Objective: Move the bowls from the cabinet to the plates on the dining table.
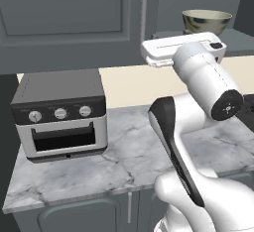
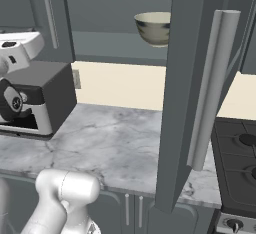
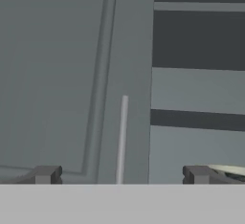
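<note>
A glossy cream bowl (image 1: 206, 22) (image 2: 154, 27) stands on a shelf in the open right half of the dark grey cabinet (image 2: 120, 8). My gripper (image 3: 122, 175) is open, its fingertips wide apart with nothing between them. It faces the closed left cabinet door (image 3: 57, 74) and its silver handle (image 3: 122, 137). A sliver of the bowl's rim (image 3: 228, 169) shows beside the right fingertip. The white hand (image 1: 171, 50) is raised just left of and below the bowl. The plates and the dining table are out of view.
A toaster oven (image 1: 59, 114) (image 2: 47, 98) sits on the marble counter (image 1: 134, 151) below the cabinet. The open cabinet door (image 2: 187, 78) with its long bar handle (image 2: 212, 88) juts out over the counter. A stove (image 2: 240, 153) lies at the right.
</note>
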Tool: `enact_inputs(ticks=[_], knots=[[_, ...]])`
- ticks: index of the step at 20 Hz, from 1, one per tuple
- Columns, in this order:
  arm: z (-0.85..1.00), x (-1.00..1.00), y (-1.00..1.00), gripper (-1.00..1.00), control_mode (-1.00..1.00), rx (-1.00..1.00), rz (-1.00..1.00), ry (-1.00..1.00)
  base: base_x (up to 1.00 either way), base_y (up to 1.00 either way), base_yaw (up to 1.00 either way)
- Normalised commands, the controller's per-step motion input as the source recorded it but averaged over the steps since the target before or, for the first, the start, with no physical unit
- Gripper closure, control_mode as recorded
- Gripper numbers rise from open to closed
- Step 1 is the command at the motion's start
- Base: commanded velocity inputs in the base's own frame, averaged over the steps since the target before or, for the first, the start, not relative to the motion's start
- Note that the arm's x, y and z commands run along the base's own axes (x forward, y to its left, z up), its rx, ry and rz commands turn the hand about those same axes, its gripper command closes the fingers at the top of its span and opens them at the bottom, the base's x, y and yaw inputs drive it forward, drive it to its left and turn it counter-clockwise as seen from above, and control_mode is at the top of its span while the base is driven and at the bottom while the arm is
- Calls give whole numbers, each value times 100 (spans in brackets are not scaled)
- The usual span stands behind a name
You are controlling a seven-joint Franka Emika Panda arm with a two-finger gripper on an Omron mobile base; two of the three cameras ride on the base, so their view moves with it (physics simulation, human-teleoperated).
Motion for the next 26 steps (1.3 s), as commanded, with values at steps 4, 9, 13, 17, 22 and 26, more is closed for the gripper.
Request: enact_inputs(ticks=[4, 9, 13, 17, 22, 26], knots=[[0, 24, 0, -100, -100, 0, 0, 0, 0, 0, 0], [0, 23, 0, -100, -100, 0, 0, 0, 0, 0, 0], [0, 24, 0, -100, -100, 0, 0, 0, 0, 0, 0], [0, 24, 0, -100, -100, 0, 0, 0, 0, 0, 0], [0, 26, 0, -100, -100, 0, 0, 0, 0, 0, 0], [0, 27, 2, -100, -100, 0, 0, -1, 0, 0, 0]])
